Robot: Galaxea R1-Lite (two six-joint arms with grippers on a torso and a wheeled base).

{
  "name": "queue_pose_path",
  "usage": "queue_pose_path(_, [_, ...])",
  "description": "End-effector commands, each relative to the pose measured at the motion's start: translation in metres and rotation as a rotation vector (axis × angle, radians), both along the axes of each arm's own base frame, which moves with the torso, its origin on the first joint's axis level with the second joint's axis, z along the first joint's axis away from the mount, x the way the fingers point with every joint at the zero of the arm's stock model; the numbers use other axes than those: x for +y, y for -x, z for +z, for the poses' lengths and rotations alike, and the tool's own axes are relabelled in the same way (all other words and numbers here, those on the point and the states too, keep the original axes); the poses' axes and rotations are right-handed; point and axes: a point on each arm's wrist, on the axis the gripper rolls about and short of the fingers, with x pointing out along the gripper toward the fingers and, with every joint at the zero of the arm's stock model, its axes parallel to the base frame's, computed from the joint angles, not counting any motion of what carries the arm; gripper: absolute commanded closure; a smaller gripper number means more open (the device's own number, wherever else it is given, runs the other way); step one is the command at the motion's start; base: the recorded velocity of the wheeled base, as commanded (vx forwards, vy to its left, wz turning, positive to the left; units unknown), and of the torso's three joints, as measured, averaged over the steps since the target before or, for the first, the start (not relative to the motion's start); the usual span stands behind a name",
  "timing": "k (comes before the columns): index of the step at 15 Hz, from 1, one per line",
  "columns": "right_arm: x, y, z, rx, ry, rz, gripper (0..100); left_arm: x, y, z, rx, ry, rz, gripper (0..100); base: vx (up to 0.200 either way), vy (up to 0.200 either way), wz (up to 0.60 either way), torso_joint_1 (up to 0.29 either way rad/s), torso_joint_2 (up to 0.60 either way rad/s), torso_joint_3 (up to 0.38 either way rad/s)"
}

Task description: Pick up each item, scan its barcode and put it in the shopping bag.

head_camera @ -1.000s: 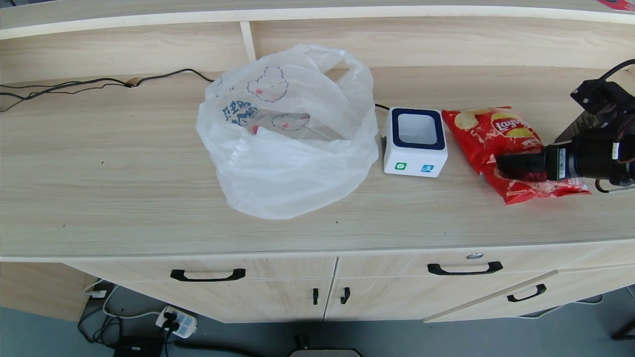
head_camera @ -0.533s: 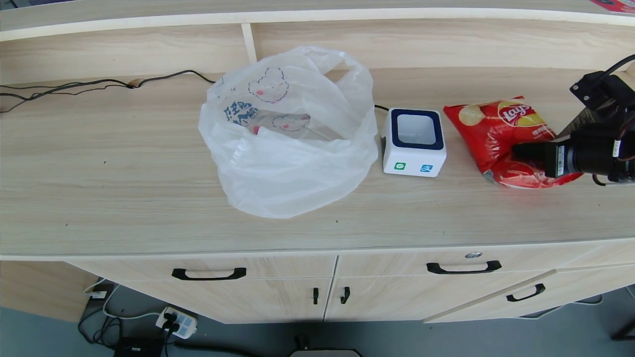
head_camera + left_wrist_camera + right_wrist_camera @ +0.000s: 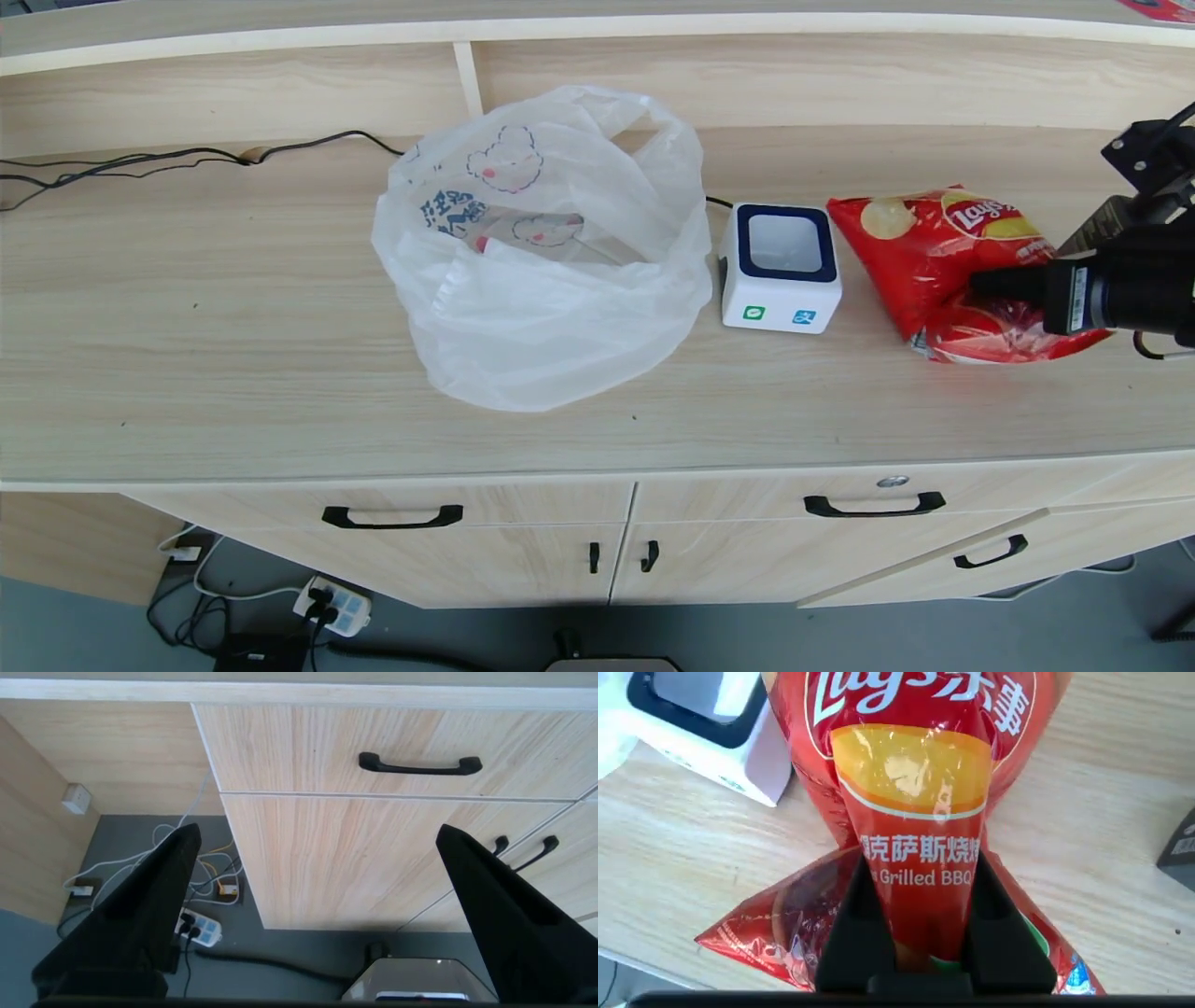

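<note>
A red chips bag [image 3: 943, 266] lies on the wooden counter to the right of the white barcode scanner [image 3: 782, 268]. My right gripper [image 3: 982, 283] reaches in from the right and is shut on the bag's lower part; in the right wrist view the black fingers [image 3: 848, 917] pinch a raised fold of the red chips bag [image 3: 910, 793]. The white shopping bag [image 3: 541, 252] stands open left of the scanner, with something pale inside. My left gripper [image 3: 318, 915] hangs open in front of the counter, facing the cabinet drawers.
Black cables [image 3: 140, 161] run along the back left of the counter [image 3: 233, 308]. A raised shelf wall [image 3: 747, 75] borders the far side. Drawer handles [image 3: 874, 507] line the front below. A dark object [image 3: 1178, 845] lies beside the chips in the right wrist view.
My right gripper closed on the chips bag and drew it to the right, raising and turning it slightly. The head view stayed almost the same.
</note>
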Motion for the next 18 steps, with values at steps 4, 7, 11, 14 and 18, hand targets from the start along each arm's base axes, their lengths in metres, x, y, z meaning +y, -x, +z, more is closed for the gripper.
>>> queue_pose_path(4, [0.020, 0.085, 0.011, -0.095, -0.046, 0.089, 100, 0.000, 0.000, 0.000, 0.002, 0.021, 0.000, 0, 0.000, 0.000, 0.00, 0.000, 0.00, 0.000])
queue_pose_path(7, [0.030, 0.130, 0.018, -0.136, -0.186, 0.165, 100, 0.000, 0.000, 0.000, 0.002, 0.027, 0.000, 0, 0.000, 0.000, 0.00, 0.000, 0.00, 0.000])
queue_pose_path(11, [0.055, 0.178, 0.013, -0.038, -0.424, 0.461, 100, 0.000, 0.000, 0.000, 0.004, 0.027, 0.000, 0, 0.000, 0.000, 0.00, 0.000, 0.00, 0.000])
queue_pose_path(14, [0.074, 0.174, 0.006, 0.063, -0.507, 0.564, 100, 0.000, 0.000, 0.000, 0.004, 0.024, 0.000, 0, 0.000, 0.000, 0.00, 0.000, 0.00, 0.000])
queue_pose_path(18, [0.100, 0.146, 0.008, 0.121, -0.721, 0.562, 100, 0.000, 0.000, 0.000, 0.004, 0.025, 0.000, 0, 0.000, 0.000, 0.00, 0.000, 0.00, 0.000])
